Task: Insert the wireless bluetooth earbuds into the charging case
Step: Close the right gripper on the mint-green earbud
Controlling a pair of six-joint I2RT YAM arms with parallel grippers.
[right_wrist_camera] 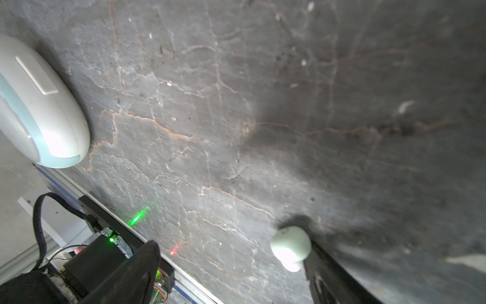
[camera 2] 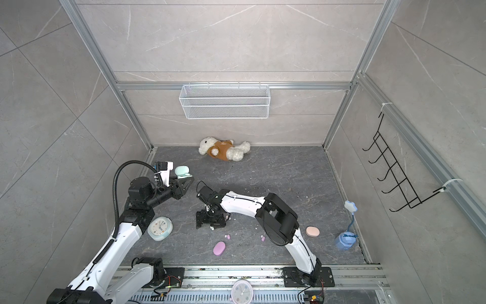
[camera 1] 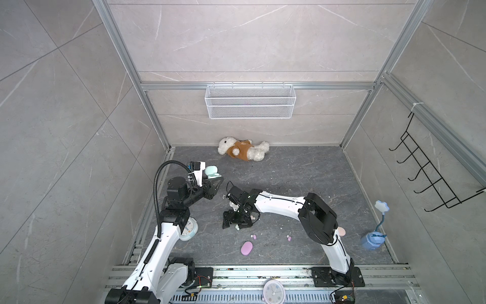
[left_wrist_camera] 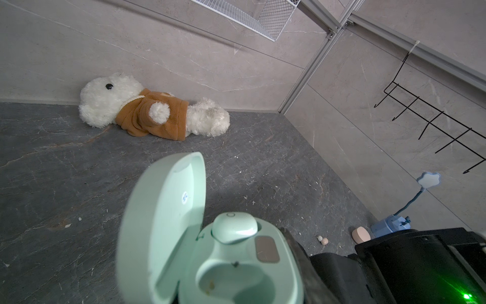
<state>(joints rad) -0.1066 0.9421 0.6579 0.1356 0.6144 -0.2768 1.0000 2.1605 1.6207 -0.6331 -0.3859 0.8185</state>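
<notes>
My left gripper (camera 1: pixel 214 181) (left_wrist_camera: pixel 236 287) is shut on the mint green charging case (camera 1: pixel 211 171) (camera 2: pixel 182 171) (left_wrist_camera: pixel 236 263), held above the floor at the left with its lid open. One mint earbud (left_wrist_camera: pixel 234 227) sits in a slot of the case; the slot beside it is empty. My right gripper (camera 1: pixel 236 223) (camera 2: pixel 210 223) (right_wrist_camera: pixel 234 271) hangs open, low over the floor in the middle. A second mint earbud (camera 1: pixel 238 228) (right_wrist_camera: pixel 290 246) lies on the floor right beside one of its fingers (right_wrist_camera: pixel 328 276).
A lilac case (camera 1: pixel 246 248) and lilac earbuds (camera 1: pixel 253 237) (camera 1: pixel 289 238) lie toward the front. A peach case (camera 2: pixel 312 231) sits behind the right arm, with a peach earbud (left_wrist_camera: pixel 323 240) nearby. A clock (camera 2: pixel 159 228), teddy bear (camera 1: pixel 243 148) and blue lamp (camera 1: pixel 373 238) ring the floor.
</notes>
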